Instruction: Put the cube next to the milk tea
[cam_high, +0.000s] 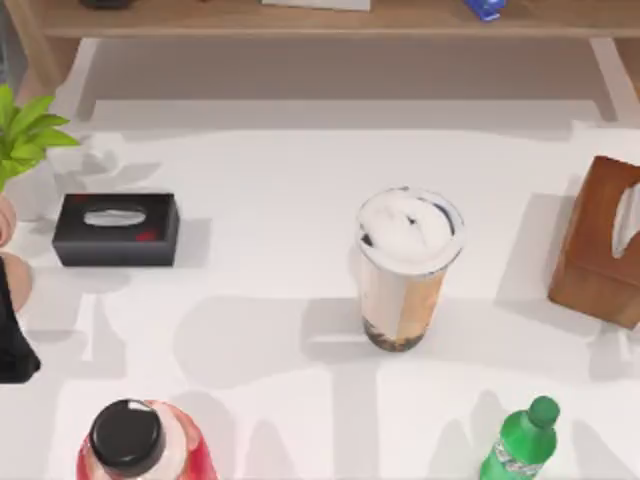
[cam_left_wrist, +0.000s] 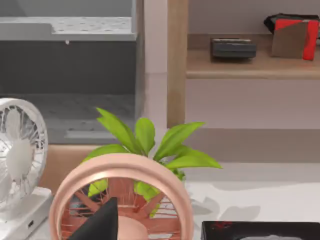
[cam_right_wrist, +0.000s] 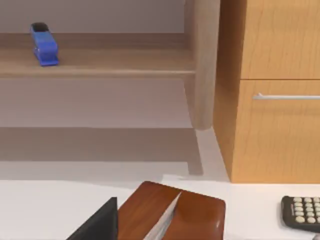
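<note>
The milk tea (cam_high: 405, 270) stands upright right of the table's middle: a tall clear cup of beige drink with dark pearls at the bottom and a white foamy top. The cube is out of view. My left arm (cam_high: 12, 330) sits at the table's left edge, far from the cup. A dark part of my left gripper (cam_left_wrist: 100, 222) shows low in the left wrist view, in front of a pink fan (cam_left_wrist: 120, 200). A dark part of my right gripper (cam_right_wrist: 100, 222) shows in the right wrist view beside a brown tissue box (cam_right_wrist: 172, 212).
A black tissue box (cam_high: 116, 228) lies at the left and the brown tissue box (cam_high: 600, 245) at the right edge. A red bottle with a black cap (cam_high: 135, 445) and a green bottle (cam_high: 522, 445) stand at the front. A plant (cam_high: 25, 135) is at the far left, a calculator (cam_right_wrist: 300, 212) at the right.
</note>
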